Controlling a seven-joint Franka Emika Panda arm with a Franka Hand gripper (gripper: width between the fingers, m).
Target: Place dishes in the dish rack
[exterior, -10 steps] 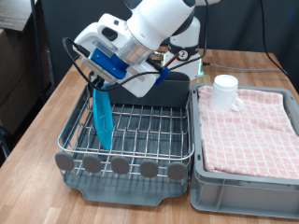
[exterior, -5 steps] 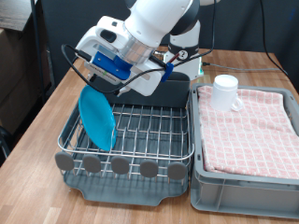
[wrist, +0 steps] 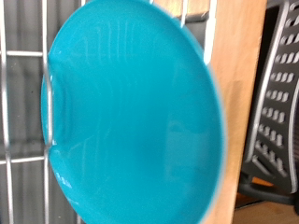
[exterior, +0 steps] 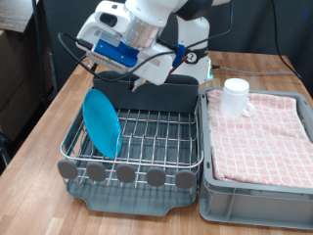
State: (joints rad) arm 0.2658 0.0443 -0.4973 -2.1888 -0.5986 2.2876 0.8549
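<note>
While the plate [exterior: 102,122] stands on edge in the dish rack [exterior: 147,137] at the exterior view's left, the mug [exterior: 235,96] sits on the crate [exterior: 256,147], no spoon is visible, and the gripper [exterior: 106,70] above holds nothing, its jaws open.

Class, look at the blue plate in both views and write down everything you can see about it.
The plate is round, light blue to turquoise, smooth and glossy, with a shallow well inside a raised rim, seen close up in the wrist view. It stands on edge, leaning slightly, in the dish rack at the exterior view's left, its lower edge among the wires. The gripper is above it and apart; nothing holds the plate.
</note>
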